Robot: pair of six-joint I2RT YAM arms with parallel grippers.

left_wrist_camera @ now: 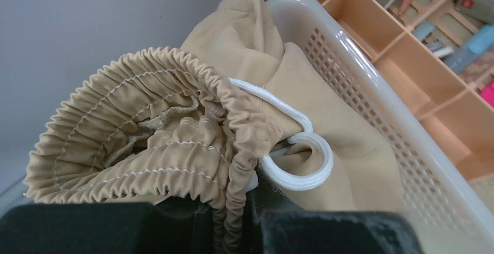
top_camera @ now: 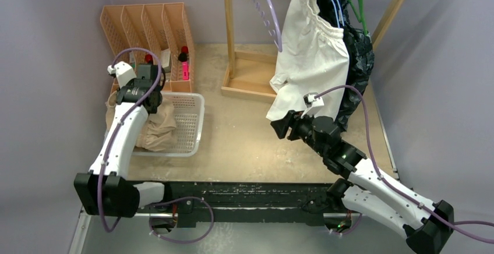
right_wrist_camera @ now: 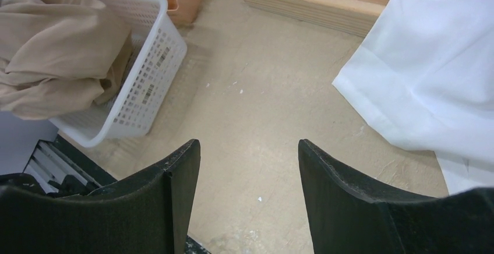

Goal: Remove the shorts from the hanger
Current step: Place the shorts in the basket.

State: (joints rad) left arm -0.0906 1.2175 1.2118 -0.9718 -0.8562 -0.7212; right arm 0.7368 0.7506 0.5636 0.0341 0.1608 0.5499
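- Tan fabric first: the tan shorts are off the hanger, bunched in the white basket at the left of the table and spilling over its left rim.
- Our left gripper is pressed together on their gathered waistband, beside the white drawstring.
- Our right gripper stands spread and holds nothing, close to the hem of the white shorts.
- The white shorts and the black shorts hang on the wooden rack at the far right. A dark blue pair barely shows between them.
- We judge one pair done and three left, with the white pair likely next.
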